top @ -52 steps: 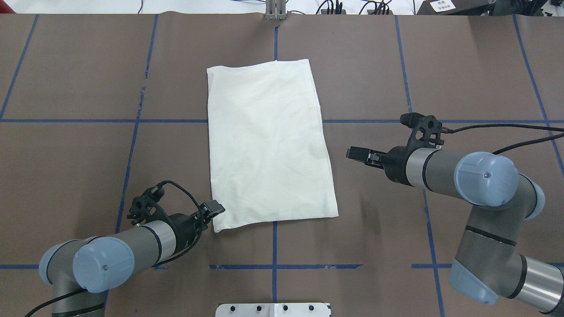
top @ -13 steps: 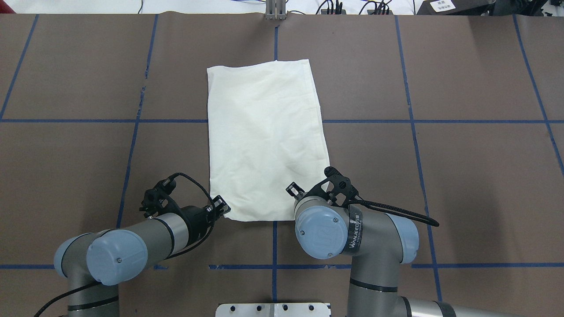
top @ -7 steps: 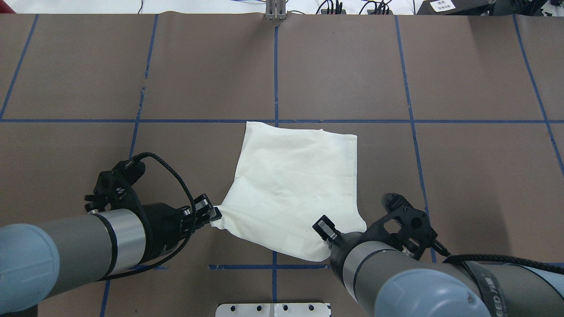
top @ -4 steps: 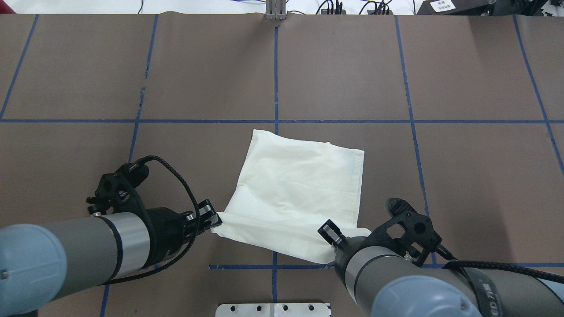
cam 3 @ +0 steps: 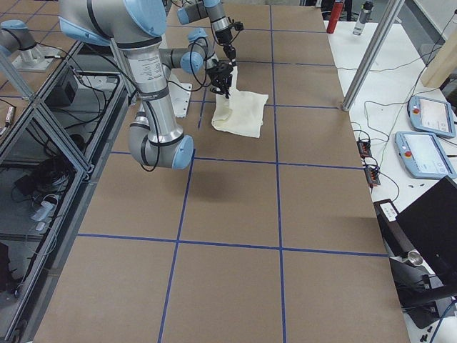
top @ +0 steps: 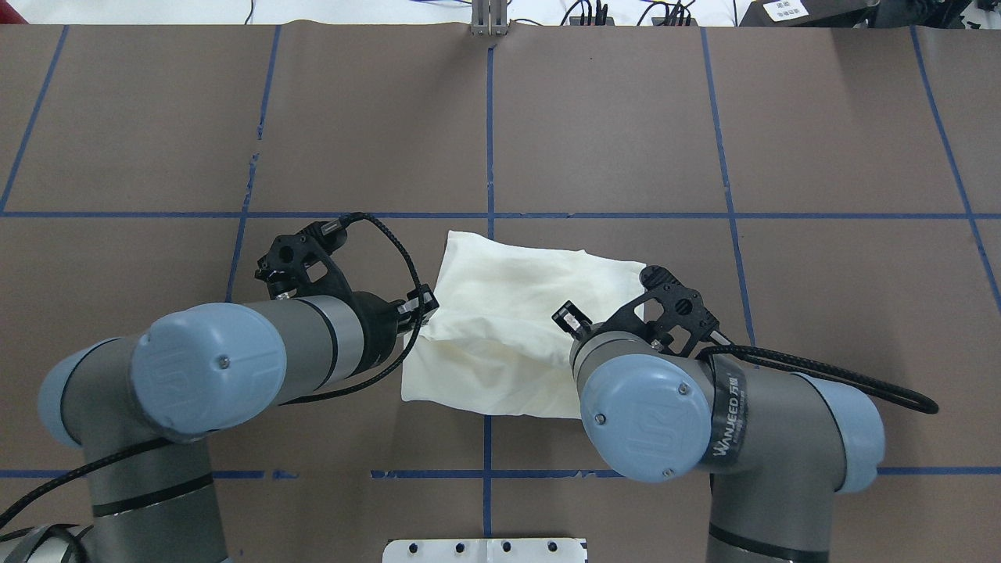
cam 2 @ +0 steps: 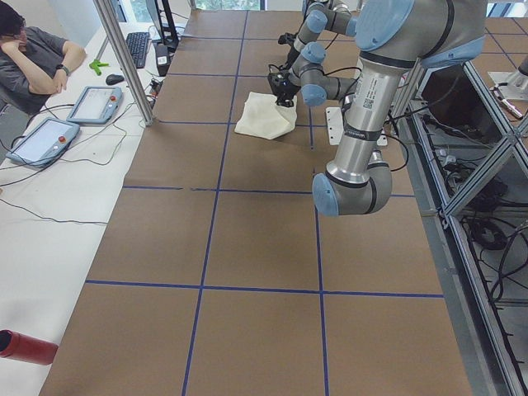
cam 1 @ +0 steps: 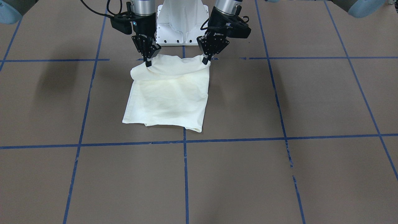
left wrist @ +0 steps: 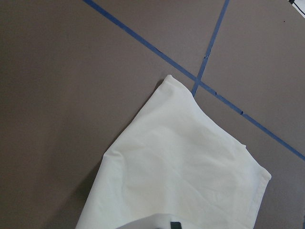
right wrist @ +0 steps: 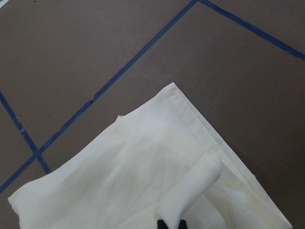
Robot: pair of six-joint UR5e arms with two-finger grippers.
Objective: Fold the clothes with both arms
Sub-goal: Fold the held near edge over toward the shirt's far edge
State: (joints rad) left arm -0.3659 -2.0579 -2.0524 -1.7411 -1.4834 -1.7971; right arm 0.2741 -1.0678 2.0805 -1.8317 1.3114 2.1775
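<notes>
The cream T-shirt (cam 1: 169, 93), folded to a plain rectangle, lies on the brown tabletop (cam 1: 279, 171) close to the middle of the robot-side edge, just in front of the white pedestal base (cam 1: 182, 18) and across the centre blue tape line (cam 1: 185, 141). The front-facing view shows what the overhead one partly hides. The left gripper (cam 1: 205, 59) and the right gripper (cam 1: 148, 62) each point down with the fingers pinched together on a corner of the shirt's robot-side edge. That edge is lifted and sags between them, with a rolled lip at the right gripper's corner. From overhead, the shirt (top: 500, 344) has its near part doubled over. The left gripper (top: 418, 305) is at its side, and the right gripper (top: 567, 319) is mostly covered by its own wrist. The left wrist view shows the shirt's (left wrist: 181, 176) far corners flat on the tabletop, as does the right wrist view (right wrist: 133, 181).
</notes>
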